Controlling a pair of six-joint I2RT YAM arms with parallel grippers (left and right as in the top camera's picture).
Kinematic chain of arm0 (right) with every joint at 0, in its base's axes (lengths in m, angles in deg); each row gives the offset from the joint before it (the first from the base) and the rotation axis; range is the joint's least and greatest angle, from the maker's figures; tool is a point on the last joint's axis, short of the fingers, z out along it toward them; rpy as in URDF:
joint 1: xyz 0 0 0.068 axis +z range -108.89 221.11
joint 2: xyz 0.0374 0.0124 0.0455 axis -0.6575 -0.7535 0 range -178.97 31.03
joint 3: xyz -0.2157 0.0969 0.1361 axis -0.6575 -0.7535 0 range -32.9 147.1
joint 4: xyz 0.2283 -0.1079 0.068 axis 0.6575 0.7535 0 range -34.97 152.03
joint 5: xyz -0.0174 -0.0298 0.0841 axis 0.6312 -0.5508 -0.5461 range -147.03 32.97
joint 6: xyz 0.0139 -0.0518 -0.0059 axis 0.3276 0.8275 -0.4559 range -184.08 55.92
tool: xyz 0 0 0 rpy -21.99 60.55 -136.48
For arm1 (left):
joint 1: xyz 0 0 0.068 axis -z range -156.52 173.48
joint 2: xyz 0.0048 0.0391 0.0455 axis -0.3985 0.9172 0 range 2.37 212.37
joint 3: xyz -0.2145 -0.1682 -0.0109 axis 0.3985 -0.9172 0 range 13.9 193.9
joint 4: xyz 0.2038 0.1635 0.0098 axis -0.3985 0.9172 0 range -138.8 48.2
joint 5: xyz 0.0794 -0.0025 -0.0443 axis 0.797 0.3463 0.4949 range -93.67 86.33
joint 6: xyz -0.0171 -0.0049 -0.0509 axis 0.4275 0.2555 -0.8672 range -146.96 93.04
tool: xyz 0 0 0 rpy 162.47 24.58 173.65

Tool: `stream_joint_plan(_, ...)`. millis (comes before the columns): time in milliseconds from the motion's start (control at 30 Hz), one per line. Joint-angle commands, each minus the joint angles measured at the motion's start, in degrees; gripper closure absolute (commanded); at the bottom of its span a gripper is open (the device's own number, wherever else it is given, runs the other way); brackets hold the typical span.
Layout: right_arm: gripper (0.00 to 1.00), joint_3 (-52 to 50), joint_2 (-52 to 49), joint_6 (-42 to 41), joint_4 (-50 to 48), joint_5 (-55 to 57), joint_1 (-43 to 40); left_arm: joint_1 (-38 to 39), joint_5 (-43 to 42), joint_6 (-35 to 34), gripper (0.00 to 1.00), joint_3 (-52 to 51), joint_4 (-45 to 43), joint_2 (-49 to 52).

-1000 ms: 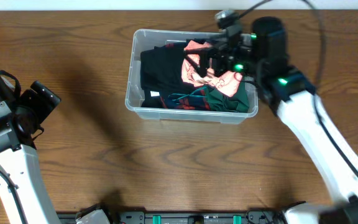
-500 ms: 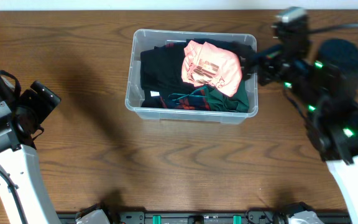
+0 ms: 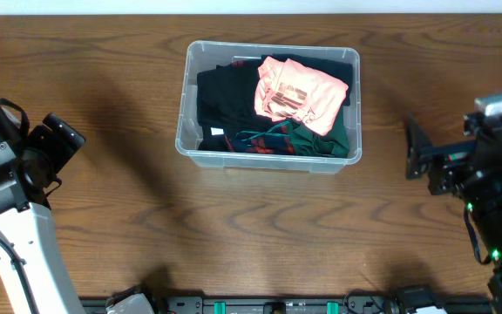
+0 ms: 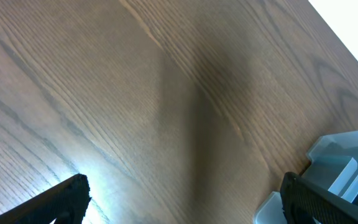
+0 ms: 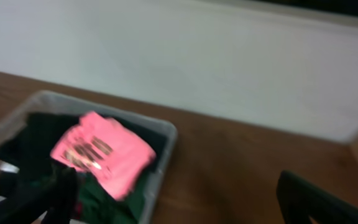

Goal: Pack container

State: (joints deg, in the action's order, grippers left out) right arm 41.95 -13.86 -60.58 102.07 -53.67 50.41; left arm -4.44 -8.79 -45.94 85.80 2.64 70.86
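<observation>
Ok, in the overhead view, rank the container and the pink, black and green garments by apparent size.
1. container
2. black garment and pink garment: visible areas look alike, and the pink one covers part of the black, so no ranking.
3. green garment, only a strip showing.

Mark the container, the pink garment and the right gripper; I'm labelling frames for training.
container (image 3: pixel 268 162): overhead view, front wall.
pink garment (image 3: pixel 301 92): overhead view, its middle.
right gripper (image 3: pixel 417 150): overhead view, midway between fingertips.
</observation>
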Motion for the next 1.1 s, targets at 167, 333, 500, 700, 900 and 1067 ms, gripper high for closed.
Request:
stream_joint_plan(167, 0.01, -15.43, 10.67, 0.85, -5.14, 2.29, -4.83, -0.20, 0.70, 1.16, 0.02, -0.11, 0.20, 0.11)
stream_joint_plan(333, 0.01, -30.29, 19.08, 0.83, -13.73, -2.36, -8.37, -0.20, 0.70, 1.16, 0.02, -0.11, 0.20, 0.11)
stream_joint_plan(500, 0.01, -41.16, 25.46, 0.76, -17.64, -5.35, -9.18, -0.20, 0.70, 1.16, 0.02, -0.11, 0.20, 0.11)
stream_joint_plan(700, 0.01, -50.03, 32.92, 0.31, -18.12, -5.33, -9.29, -0.20, 0.70, 1.16, 0.02, -0.11, 0.20, 0.11)
stream_joint_plan(900, 0.01, -56.43, 40.13, 0.17, -18.12, -5.31, -9.29, -0.20, 0.70, 1.16, 0.02, -0.11, 0.20, 0.11)
stream_joint_plan(1067, 0.01, -61.42, 44.02, 0.17, -18.10, -5.31, -9.29, -0.20, 0.70, 1.16, 0.02, -0.11, 0.20, 0.11)
